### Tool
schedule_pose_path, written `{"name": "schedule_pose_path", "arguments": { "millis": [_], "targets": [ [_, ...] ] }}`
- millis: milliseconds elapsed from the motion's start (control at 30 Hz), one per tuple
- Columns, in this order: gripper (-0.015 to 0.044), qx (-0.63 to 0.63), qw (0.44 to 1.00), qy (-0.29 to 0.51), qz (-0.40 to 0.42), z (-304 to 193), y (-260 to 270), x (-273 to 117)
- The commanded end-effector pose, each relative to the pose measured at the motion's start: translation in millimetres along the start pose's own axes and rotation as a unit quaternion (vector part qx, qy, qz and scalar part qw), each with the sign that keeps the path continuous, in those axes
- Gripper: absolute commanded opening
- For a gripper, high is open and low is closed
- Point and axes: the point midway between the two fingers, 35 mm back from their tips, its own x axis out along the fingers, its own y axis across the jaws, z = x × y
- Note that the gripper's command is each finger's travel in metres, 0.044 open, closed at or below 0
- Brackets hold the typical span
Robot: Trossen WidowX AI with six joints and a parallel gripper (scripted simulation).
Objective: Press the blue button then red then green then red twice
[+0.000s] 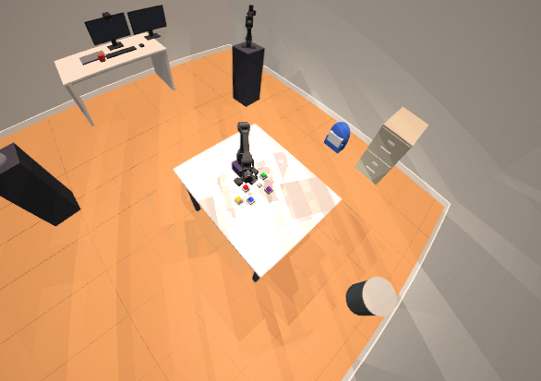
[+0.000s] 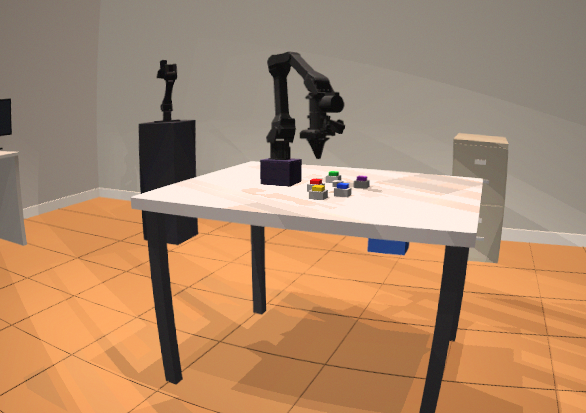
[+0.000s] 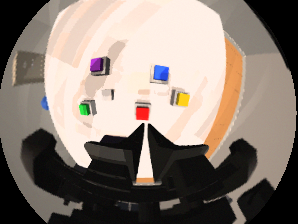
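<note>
My gripper (image 2: pixel 318 157) (image 3: pixel 145 125) is shut and empty. Its fingertips hang well above the table, just short of the red button in the wrist view. The red button (image 1: pixel 246 187) (image 2: pixel 316 181) (image 3: pixel 142 113) sits straight ahead of the tips in the wrist view. The blue button (image 1: pixel 250 200) (image 2: pixel 343 186) (image 3: pixel 161 73) stands farther out, beyond the red one and a little to the right in the wrist view. The green button (image 1: pixel 263 175) (image 2: pixel 333 173) (image 3: pixel 84 109) is at the left in the wrist view. No button is touched by the gripper.
A yellow button (image 1: pixel 238 200) (image 2: pixel 318 188) (image 3: pixel 183 99) lies right of the red one in the wrist view. A purple button (image 1: pixel 269 189) (image 2: pixel 362 178) (image 3: pixel 97 65) lies at the far left there. A small pale block (image 1: pixel 259 184) (image 3: pixel 107 94) sits between the green and purple buttons.
</note>
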Motion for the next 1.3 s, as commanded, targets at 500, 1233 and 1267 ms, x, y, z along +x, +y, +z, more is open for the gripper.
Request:
{"name": "schedule_pose_path", "arguments": {
  "millis": [500,1233,1267],
  "targets": [
    [0.0020,0.000,1.000,0.012,0.008,-9.3,5.3,59.3],
    [0.0020,0.000,1.000,0.012,0.008,-10.5,6.1,78.1],
    [0.0020,0.000,1.000,0.012,0.008,-10.5,6.1,78.1]
  ]
}}
